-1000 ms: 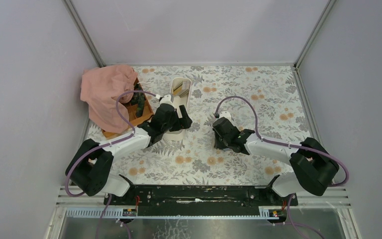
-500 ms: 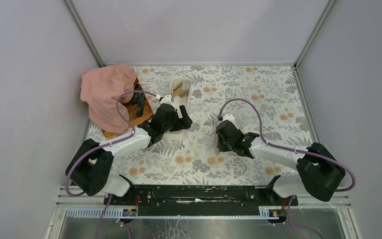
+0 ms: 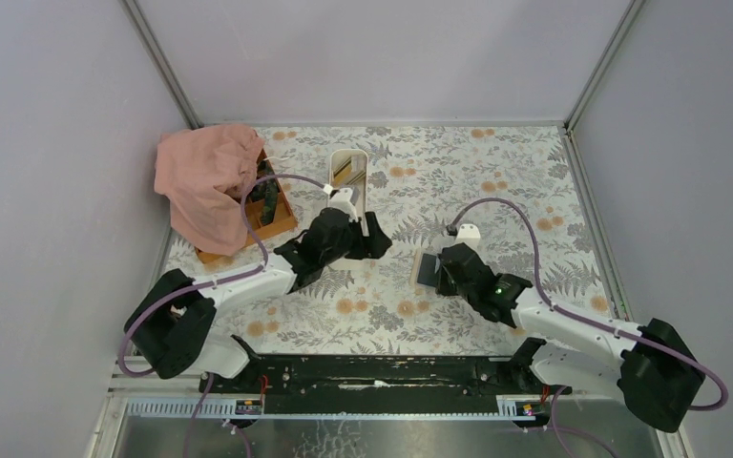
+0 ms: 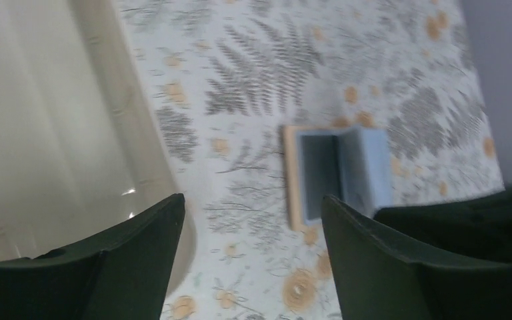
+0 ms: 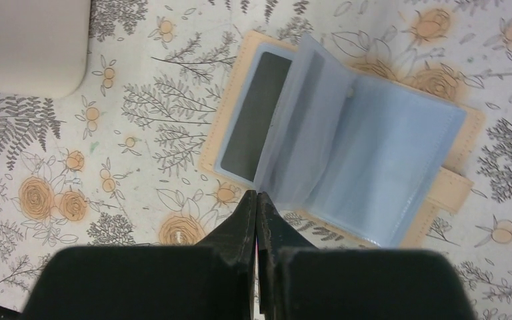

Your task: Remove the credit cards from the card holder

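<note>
The card holder [image 5: 373, 153] lies open on the floral table, tan cover down, with its light blue sleeves fanned up. A dark grey credit card [image 5: 257, 117] sits in its left sleeve. My right gripper [image 5: 257, 195] is shut on the corner of a clear blue sleeve, holding it up above the holder. In the top view the holder [image 3: 428, 269] lies directly left of the right gripper [image 3: 447, 275]. My left gripper [image 3: 370, 244] is open and empty, hovering between the white tray and the holder. The left wrist view has the holder [image 4: 337, 170] ahead of the open fingers [image 4: 373, 240].
A long white oval tray [image 3: 348, 191] stands left of centre with something flat in its far end. A brown wooden box [image 3: 272, 205] under a pink cloth [image 3: 205, 181] sits at the back left. Grey walls close in the table.
My right arm has pulled back toward the near right, uncovering the open card holder. The left gripper has swung right, off the tray and toward the holder.
</note>
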Motion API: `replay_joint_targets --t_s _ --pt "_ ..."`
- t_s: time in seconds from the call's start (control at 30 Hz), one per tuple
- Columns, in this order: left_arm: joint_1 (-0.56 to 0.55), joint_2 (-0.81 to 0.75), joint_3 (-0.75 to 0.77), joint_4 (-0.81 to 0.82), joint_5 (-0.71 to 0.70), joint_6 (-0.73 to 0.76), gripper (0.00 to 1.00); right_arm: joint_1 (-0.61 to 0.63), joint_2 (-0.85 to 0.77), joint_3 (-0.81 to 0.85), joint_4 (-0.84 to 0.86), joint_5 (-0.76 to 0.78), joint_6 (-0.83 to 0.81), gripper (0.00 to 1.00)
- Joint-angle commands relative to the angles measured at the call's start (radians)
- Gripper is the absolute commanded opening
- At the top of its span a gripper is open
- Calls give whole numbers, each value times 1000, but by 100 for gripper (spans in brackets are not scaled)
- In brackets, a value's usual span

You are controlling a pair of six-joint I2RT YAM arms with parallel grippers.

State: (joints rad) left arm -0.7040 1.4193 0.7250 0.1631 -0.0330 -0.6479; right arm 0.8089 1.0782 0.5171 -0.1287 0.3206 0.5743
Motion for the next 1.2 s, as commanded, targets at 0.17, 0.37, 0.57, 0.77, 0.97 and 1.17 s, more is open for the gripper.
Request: replay_joint_targets --t_s 0.17,0.37,0.57,0.77,0.97,1.17 --pt "-173 101 89 202 120 -1 53 7 -178 -118 15 89 119 0" --pt "-250 215 188 131 90 5 24 7 -272 -167 -3 116 144 4" --pt "-283 324 258 104 116 10 5 7 -335 -188 -26 148 147 10" --pt "-314 423 323 103 111 7 3 6 -353 -190 -65 187 161 30" --pt "-324 503 384 113 114 9 3 6 -434 -185 -145 273 166 43" --pt "-332 548 436 115 124 11 5 6 -495 -181 -189 364 141 53"
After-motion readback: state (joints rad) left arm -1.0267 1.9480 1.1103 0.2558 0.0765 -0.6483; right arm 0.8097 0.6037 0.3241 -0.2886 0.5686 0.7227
